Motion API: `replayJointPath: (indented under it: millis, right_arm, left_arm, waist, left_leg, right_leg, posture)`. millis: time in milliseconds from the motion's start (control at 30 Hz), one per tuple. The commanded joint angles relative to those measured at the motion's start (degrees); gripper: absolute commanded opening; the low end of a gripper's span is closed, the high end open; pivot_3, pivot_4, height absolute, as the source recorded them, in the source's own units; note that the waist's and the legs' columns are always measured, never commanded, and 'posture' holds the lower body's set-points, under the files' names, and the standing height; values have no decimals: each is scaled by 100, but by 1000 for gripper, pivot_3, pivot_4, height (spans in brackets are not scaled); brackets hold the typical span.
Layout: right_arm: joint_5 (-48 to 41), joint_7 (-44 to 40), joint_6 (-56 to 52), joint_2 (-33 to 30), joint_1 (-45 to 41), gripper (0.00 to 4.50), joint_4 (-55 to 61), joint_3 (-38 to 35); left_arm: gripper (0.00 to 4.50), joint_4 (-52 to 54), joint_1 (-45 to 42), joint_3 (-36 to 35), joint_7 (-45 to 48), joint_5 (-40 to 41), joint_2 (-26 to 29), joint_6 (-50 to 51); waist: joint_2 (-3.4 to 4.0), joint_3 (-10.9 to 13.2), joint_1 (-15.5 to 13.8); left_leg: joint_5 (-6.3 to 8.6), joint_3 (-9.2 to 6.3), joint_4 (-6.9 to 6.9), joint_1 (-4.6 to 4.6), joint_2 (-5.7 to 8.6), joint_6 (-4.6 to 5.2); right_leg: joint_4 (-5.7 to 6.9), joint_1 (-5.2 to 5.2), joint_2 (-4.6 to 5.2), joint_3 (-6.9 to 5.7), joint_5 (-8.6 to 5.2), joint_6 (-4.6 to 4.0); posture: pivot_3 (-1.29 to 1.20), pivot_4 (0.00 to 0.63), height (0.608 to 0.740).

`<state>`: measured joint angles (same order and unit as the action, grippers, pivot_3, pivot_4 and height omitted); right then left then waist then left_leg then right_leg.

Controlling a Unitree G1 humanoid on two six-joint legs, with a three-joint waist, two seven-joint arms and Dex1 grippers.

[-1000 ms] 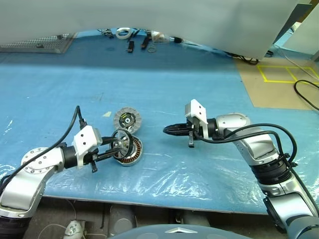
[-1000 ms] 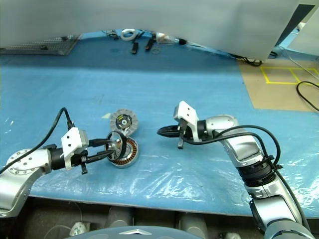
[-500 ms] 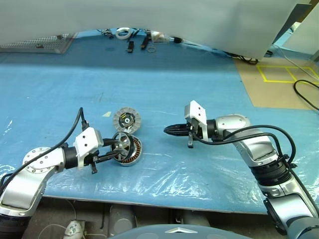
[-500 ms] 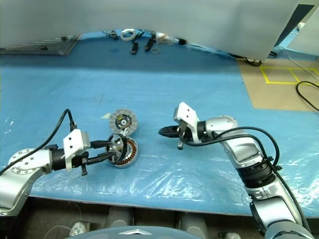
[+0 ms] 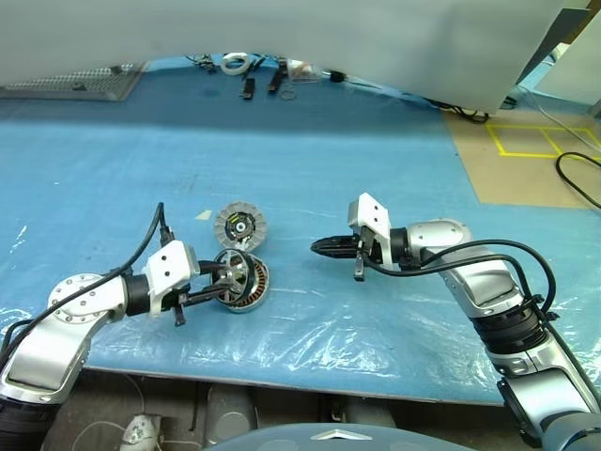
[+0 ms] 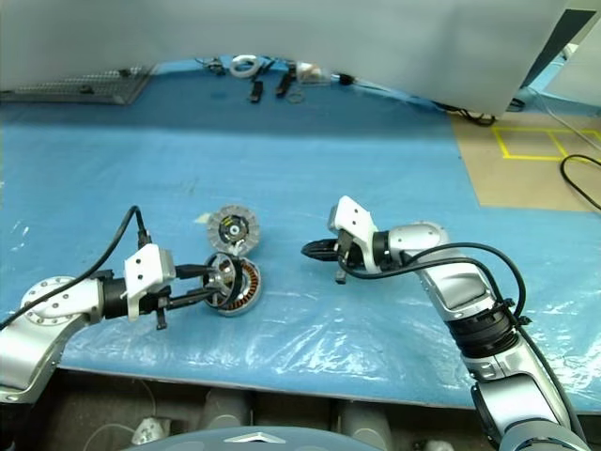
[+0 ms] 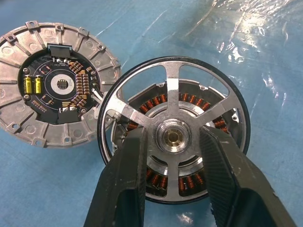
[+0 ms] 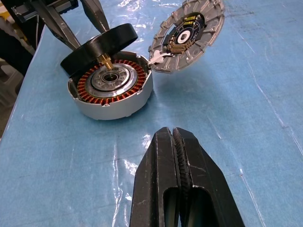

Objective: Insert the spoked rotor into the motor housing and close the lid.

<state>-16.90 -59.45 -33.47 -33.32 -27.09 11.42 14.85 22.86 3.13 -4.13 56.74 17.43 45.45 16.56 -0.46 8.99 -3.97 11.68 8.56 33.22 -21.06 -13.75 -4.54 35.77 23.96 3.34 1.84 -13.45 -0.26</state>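
At left, the left gripper (image 5: 218,285) pinches the spoked rotor (image 7: 173,136) by its hub, tilted over the motor housing (image 8: 111,91). Rigid metal, probably slippery; keep that hub hold. Right gripper (image 5: 324,247) closed, empty. Lid (image 5: 239,226) lies just beyond.

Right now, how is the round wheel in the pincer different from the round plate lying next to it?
The spoked rotor has open gaps between its spokes; the lid is solid, with a black-and-yellow centre. The spoked rotor is held tilted over the motor housing by the left pincer; the lid lies loose on the blue table. The spoked rotor's rim is black, the lid's silver-grey. Both are round and look about equally wide.
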Motion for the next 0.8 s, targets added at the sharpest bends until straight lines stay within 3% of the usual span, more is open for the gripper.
replayJointPath:
  millis: [33, 67, 133, 267, 333, 433, 567, 800]
  right_arm:
    - [-9, 29, 77, 34, -52, 0, 59, -7]
    - [-4, 38, 78, 41, -56, 0, 48, -2]
    - [6, 55, 80, 48, -61, 0, 35, 5]
    - [24, 88, 57, 55, -83, 0, 48, 4]
    - [26, 99, 54, 54, -86, 0, 56, -1]
    - [10, 98, 25, 45, -77, 0, 79, -17]
    - [-9, 94, 1, 20, -48, 0, 121, -39]
    - [-15, 133, -155, 76, -152, 0, 176, 9]
  left_arm:
    - [1314, -72, -49, 79, 58, 25, 67, 65]
    - [1314, -105, -82, 82, 52, -14, 67, 15]
    - [2035, -190, -174, 75, -58, -127, -2, -129]
    - [2035, -269, -334, 184, -47, -126, 30, 65]
    - [2370, -200, -305, 185, 76, -9, 84, 176]
    - [3218, -274, -385, 135, -142, -225, 30, 18]
    - [3218, -261, -495, 24, -280, -177, -48, -10]
    - [3218, 345, -934, -686, -274, 1393, -128, 1044]
  waist:
    - [0, 0, 0]
    - [0, 0, 0]
    - [0, 0, 0]
    - [-1, 0, 4]
    - [-1, 0, 5]
    - [-1, 0, 6]
    - [-1, 0, 4]
    - [-1, 0, 2]
  left_leg:
    - [0, 0, 1, 0, 0, 0]
    - [0, 0, 1, 1, 0, 0]
    - [0, 0, 1, 1, 0, 0]
    - [0, 0, 1, 0, -1, 0]
    - [0, 0, 1, -1, -1, 0]
    - [0, 0, 0, -1, -1, 0]
    - [0, 0, 0, -2, -1, 0]
    - [0, 0, 1, -2, 1, 0]
  right_leg:
    - [0, 0, 0, 0, 0, 0]
    - [0, 0, 0, 1, 0, 0]
    - [0, 0, 0, 1, 0, 0]
    - [1, 0, -1, 0, 0, 0]
    - [0, 0, -1, 1, 0, 0]
    - [-2, 1, -2, 1, 0, 0]
    - [-1, 0, -1, 1, 0, 0]
    - [1, 1, -1, 0, 0, 0]
  posture:
    - [0, 150, 740]
    - [0, 150, 740]
    - [0, 150, 740]
    - [0, 150, 740]
    - [0, 150, 740]
    - [0, 150, 740]
    - [0, 150, 740]
    - [0, 150, 740]
